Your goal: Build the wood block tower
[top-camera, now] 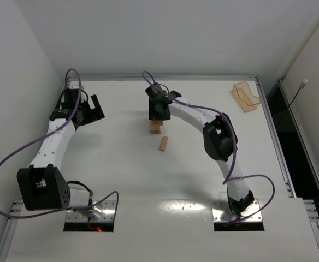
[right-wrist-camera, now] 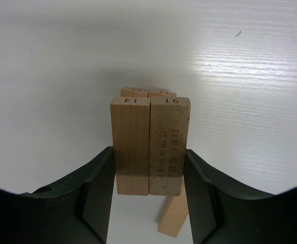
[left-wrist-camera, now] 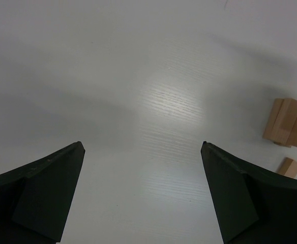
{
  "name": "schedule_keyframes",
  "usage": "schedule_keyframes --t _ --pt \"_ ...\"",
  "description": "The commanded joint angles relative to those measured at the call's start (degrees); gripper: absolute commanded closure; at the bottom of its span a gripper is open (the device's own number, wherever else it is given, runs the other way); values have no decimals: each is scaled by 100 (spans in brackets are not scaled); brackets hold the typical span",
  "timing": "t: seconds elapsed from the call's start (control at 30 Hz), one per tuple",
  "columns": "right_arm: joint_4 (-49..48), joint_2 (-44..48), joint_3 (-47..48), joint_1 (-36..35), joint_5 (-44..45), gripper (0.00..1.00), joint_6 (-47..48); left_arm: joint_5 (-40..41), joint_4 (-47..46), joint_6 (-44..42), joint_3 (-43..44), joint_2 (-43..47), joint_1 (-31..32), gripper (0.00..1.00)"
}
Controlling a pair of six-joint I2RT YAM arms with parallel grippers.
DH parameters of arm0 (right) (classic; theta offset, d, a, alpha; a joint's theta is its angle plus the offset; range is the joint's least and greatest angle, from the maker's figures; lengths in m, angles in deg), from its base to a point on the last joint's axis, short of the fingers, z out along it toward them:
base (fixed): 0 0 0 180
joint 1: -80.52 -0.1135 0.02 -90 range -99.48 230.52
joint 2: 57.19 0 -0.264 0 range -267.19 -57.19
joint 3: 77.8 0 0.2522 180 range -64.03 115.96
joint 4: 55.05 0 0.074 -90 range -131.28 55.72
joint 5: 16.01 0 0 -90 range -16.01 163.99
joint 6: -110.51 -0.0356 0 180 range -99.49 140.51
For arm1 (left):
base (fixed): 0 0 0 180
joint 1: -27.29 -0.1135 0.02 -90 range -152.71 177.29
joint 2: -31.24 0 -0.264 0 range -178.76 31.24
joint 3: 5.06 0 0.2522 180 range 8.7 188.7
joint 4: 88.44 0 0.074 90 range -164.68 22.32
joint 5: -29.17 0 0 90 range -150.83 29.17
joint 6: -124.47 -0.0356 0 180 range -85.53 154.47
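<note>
The tower (top-camera: 156, 126) is a small stack of light tan wood blocks at the table's middle back. My right gripper (top-camera: 158, 112) sits over it. In the right wrist view the right gripper (right-wrist-camera: 149, 152) is shut on the top two blocks (right-wrist-camera: 130, 142), numbered 14 and 16, lying side by side with two blocks beneath lying the same way. One loose block (top-camera: 163, 143) lies just in front of the tower on the table. My left gripper (top-camera: 94, 109) is open and empty at the back left. Its view shows the left gripper (left-wrist-camera: 142, 145), the tower (left-wrist-camera: 287, 122) and the loose block (left-wrist-camera: 289, 166) far right.
A translucent orange-tan tray (top-camera: 246, 97) stands at the back right corner. White walls close the table at the back and left. Purple cables loop off both arms.
</note>
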Motion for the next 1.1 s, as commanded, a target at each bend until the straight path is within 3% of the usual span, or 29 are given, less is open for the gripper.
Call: schedule_keyframes --t 0.0,1.07 --pt "-149 -96 202 -56 119 100 -91 59 -10 -125 94 123 -98 1" --pt "-255 -483 317 -215 171 98 -91 -46 43 -240 261 -333 -256 1"
